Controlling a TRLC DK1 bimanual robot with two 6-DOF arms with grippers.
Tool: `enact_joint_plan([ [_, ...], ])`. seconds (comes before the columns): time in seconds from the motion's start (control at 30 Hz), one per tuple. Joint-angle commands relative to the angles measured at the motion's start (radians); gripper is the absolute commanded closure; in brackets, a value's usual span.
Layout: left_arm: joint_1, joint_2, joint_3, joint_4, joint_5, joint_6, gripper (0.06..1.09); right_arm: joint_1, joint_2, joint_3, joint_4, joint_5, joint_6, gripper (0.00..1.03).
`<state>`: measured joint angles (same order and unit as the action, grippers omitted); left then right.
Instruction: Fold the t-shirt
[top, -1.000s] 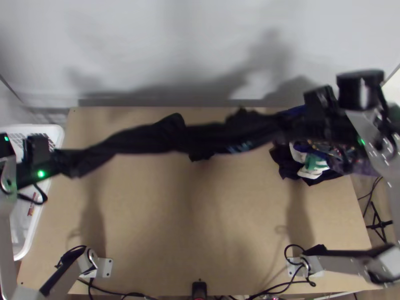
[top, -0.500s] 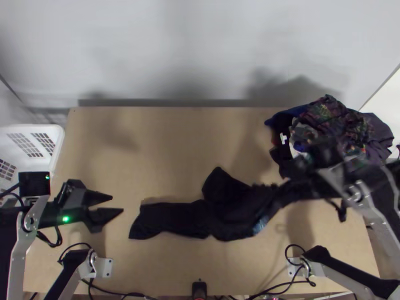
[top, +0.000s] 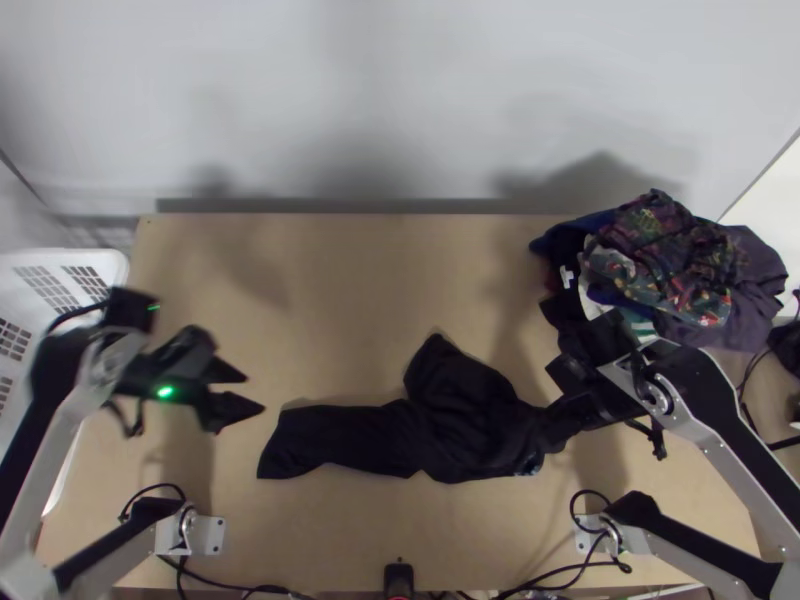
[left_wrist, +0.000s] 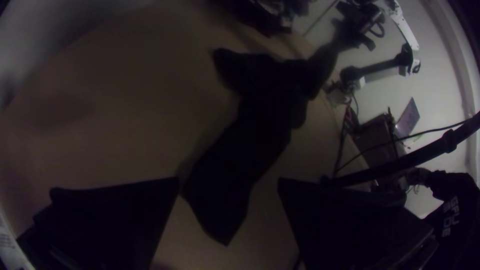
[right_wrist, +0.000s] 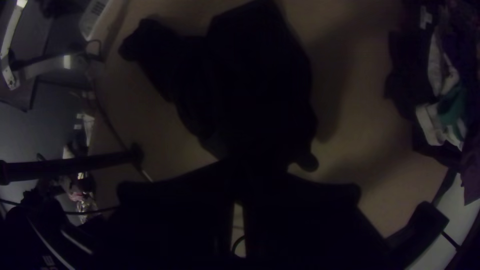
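Observation:
A black t-shirt (top: 450, 415) lies bunched in a long strip across the near half of the table, with a lobe sticking up at its middle. My left gripper (top: 255, 391) stands open and empty, just beyond the shirt's left end. In the left wrist view the shirt (left_wrist: 240, 145) runs away from between the spread fingers of the left gripper (left_wrist: 228, 181). My right gripper (top: 552, 412) is shut on the shirt's right end. The right wrist view shows the fingers of the right gripper (right_wrist: 240, 172) close together on the dark cloth (right_wrist: 255, 85).
A heap of patterned and dark clothes (top: 665, 260) covers the table's far right corner, close beyond the right gripper. At the left edge stands a white basket (top: 118, 270). Bare tabletop (top: 330, 300) stretches behind the shirt.
The left gripper let go of the shirt's left end, and the shirt came down onto the table nearer the front. The right gripper moved nearer and to the left, keeping hold. The left arm has since shifted slightly.

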<state>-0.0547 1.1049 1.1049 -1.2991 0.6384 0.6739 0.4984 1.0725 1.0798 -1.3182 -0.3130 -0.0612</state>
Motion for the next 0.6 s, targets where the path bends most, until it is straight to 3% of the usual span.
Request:
enact_joint_plan([
  [0.0,-0.272,0.283,0.055,0.069,-0.043,0.027,0.13,0.003,0.021,-0.003,0.016,0.000,0.000,1.00],
  [0.33,-0.548,0.581,0.151,0.366,-0.146,-0.071,0.13,0.014,0.047,0.031,0.019,0.000,-0.003,1.00],
  [0.47,-0.548,0.616,0.130,0.382,-0.175,-0.056,0.14,0.014,0.056,0.057,0.019,0.000,-0.006,1.00],
  [0.57,-0.551,0.593,0.073,0.386,-0.256,-0.022,0.14,0.014,0.058,0.060,0.019,0.000,-0.008,1.00],
])
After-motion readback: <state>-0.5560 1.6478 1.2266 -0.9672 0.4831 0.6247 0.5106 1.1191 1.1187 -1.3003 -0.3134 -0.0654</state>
